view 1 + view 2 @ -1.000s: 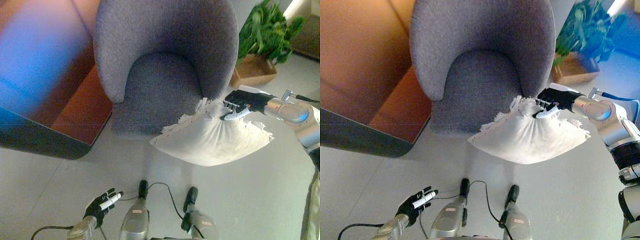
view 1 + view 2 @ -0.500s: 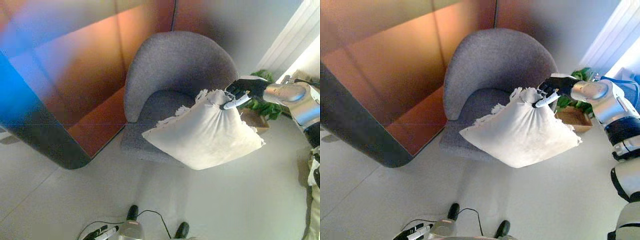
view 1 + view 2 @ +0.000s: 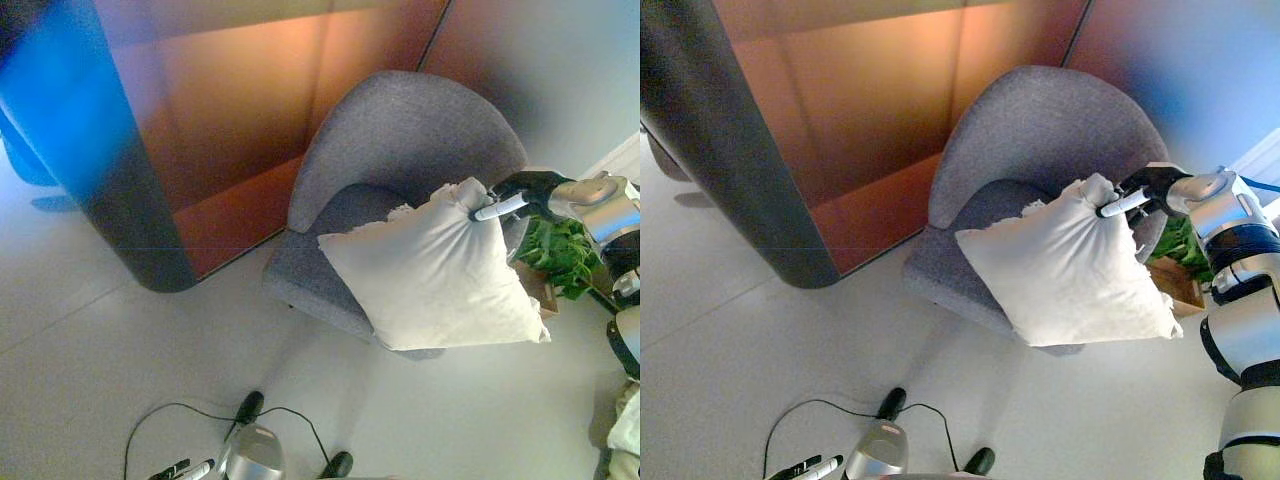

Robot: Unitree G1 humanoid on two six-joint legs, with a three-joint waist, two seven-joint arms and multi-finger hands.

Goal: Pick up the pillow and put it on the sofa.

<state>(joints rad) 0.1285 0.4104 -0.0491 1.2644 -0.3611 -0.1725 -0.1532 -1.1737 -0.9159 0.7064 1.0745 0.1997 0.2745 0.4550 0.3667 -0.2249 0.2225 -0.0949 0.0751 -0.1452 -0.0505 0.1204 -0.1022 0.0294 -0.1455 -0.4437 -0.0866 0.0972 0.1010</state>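
Observation:
A white fringed pillow [image 3: 435, 275] hangs in the air in front of the grey armchair sofa [image 3: 400, 150], over the right part of its seat. My right hand [image 3: 520, 195] is shut on the pillow's upper right corner, its arm reaching in from the right. The pillow's lower edge hangs below the seat front. My left hand [image 3: 180, 469] shows only as fingertips at the bottom edge, low by the floor, holding nothing.
An orange-brown wall panel [image 3: 240, 130] with a dark rounded post [image 3: 140, 210] stands left of the chair. A green potted plant [image 3: 560, 255] in a wooden box sits to the chair's right, just beyond my right arm. Pale floor [image 3: 100, 370] lies in front.
The camera has swung up and leftward, so the chair now sits further right. My right hand has carried the pillow higher and closer over the seat. The left hand has dropped to the view's bottom edge.

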